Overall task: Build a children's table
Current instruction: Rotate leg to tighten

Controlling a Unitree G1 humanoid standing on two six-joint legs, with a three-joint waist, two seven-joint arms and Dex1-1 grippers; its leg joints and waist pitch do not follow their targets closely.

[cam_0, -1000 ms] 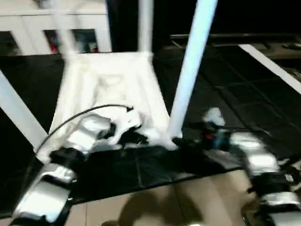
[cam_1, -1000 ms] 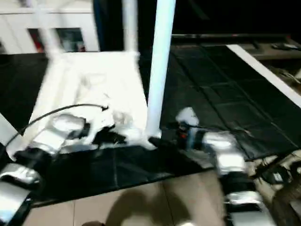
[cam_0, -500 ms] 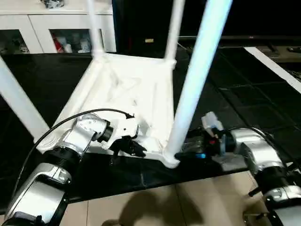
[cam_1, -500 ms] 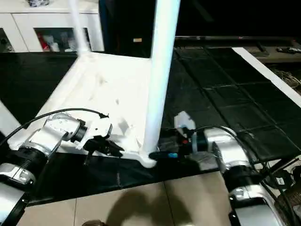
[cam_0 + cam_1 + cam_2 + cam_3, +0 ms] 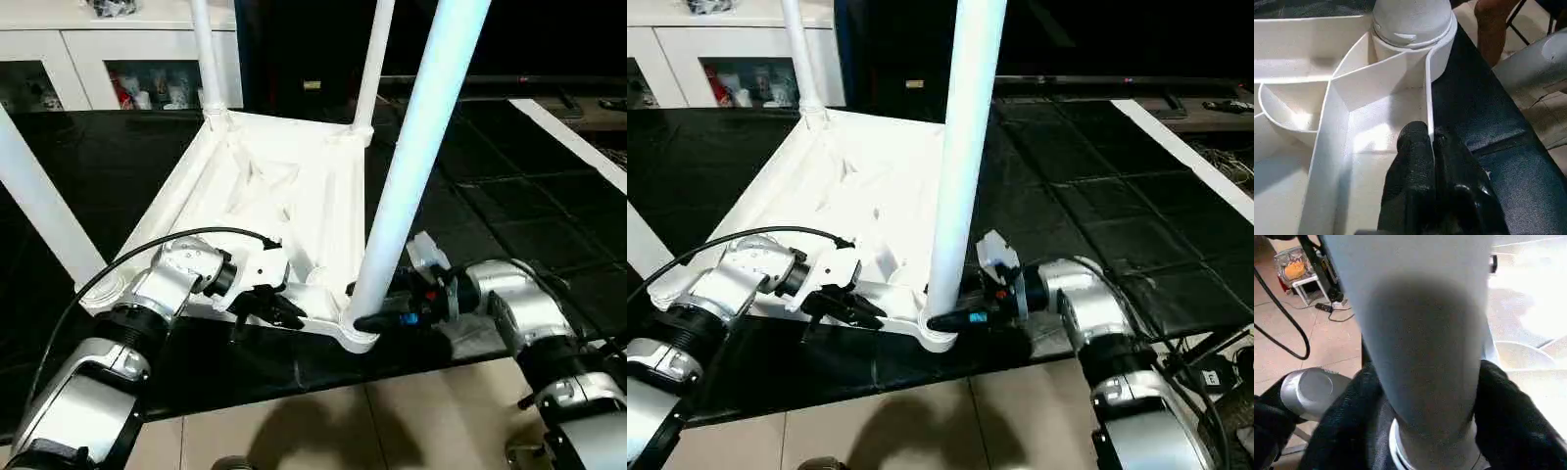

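The children's table (image 5: 284, 196) lies upside down on the black-covered work table (image 5: 509, 186), its 4 legs pointing up. My left fingers (image 5: 1432, 161) are pinched tight on the table's near frame rim. My right fingers (image 5: 1498, 406) straddle the base of the near corner leg (image 5: 407, 176), one on each side.

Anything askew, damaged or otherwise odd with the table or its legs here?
Nothing stands out. The children's table lies top-down on the black mat with its legs upright in the corner sockets; no cracks or loose parts show.
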